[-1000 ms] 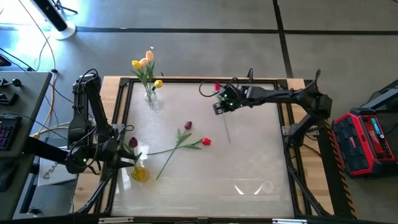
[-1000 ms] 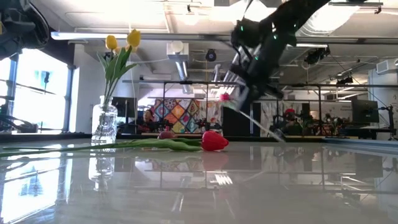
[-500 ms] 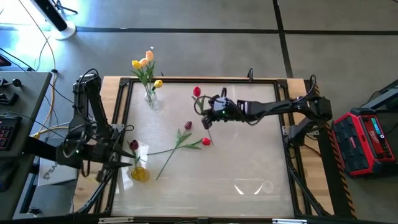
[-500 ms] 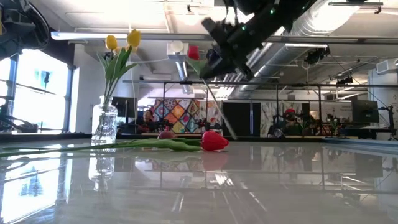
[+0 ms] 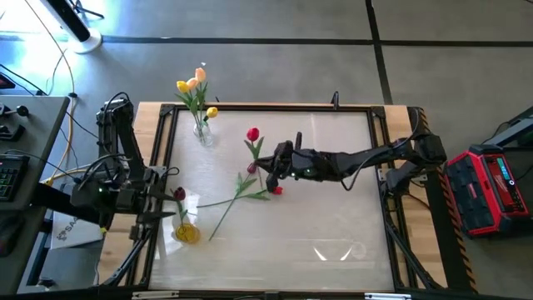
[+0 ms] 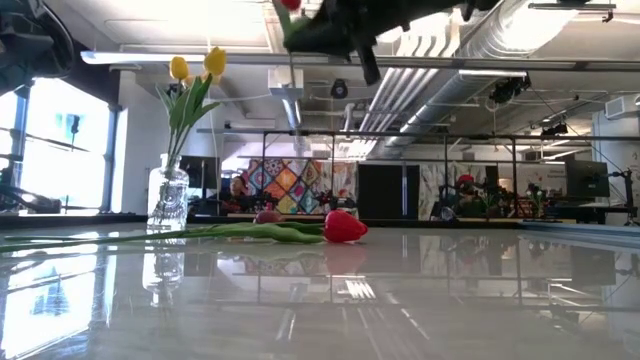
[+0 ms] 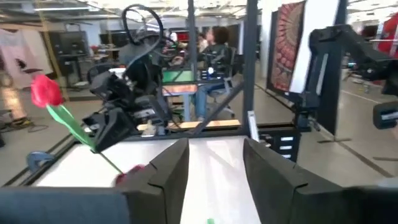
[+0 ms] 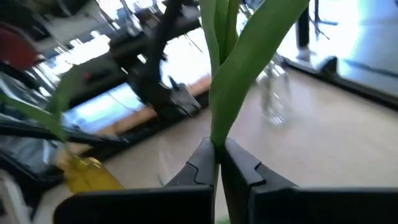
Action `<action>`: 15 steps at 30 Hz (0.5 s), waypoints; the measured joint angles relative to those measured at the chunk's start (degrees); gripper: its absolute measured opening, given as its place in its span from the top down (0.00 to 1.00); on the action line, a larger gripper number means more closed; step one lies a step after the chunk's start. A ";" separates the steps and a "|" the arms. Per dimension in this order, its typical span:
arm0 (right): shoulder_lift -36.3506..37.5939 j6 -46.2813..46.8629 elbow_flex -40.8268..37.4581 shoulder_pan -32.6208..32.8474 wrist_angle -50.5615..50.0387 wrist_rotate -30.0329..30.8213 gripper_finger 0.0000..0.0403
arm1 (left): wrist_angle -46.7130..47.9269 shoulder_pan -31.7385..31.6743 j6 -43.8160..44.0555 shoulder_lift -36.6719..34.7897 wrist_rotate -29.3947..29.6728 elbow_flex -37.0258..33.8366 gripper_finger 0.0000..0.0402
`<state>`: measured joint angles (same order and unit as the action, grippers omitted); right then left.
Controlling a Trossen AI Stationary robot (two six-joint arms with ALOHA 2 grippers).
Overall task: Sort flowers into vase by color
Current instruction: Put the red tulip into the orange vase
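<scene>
Surface: glossy white table (image 5: 333, 225), two tulips (image 5: 241, 190) lying on it.
Room: open workshop behind; no writing readable.
Right gripper (image 5: 268, 163): pinching a red tulip (image 5: 252, 135) stem.
Left gripper (image 7: 214, 163): spread.

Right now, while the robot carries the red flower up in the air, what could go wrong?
The right gripper pinches only the thin stem of the red tulip, so it might slip or swing loose. The carried stem hangs over the flowers lying on the table and could knock them. The yellow-tinted vase sits at the table's edge by the left gripper, where a bump might tip it.
</scene>
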<state>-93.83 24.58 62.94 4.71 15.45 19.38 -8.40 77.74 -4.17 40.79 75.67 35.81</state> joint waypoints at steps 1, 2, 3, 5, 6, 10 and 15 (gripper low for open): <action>-0.25 -0.68 0.00 0.73 1.83 0.26 1.00 | -0.22 -0.82 -0.23 0.35 -1.56 0.00 0.62; -0.32 -1.57 0.00 1.45 3.34 0.65 1.00 | -0.56 -1.86 -0.82 0.86 -2.65 0.00 0.61; -0.38 -2.66 0.00 2.24 4.52 1.27 1.00 | -1.08 -2.99 -1.42 1.43 -3.28 0.00 0.59; -0.77 -4.88 0.00 3.81 7.75 1.86 1.00 | -2.74 -5.43 -2.79 2.48 -3.43 0.00 0.55; -0.97 -5.98 0.00 4.54 9.62 2.13 1.00 | -3.53 -6.67 -3.47 2.96 -3.39 0.00 0.53; -1.79 -9.82 0.01 6.93 15.25 2.28 1.00 | -5.55 -11.21 -4.66 4.00 -6.78 0.00 0.47; -2.67 -13.59 0.00 8.50 19.02 2.99 1.00 | -7.17 -17.34 -5.94 3.68 -14.35 0.00 0.43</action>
<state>-96.51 10.99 62.94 13.21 34.47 22.37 -15.56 60.39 -10.11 44.47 61.32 35.81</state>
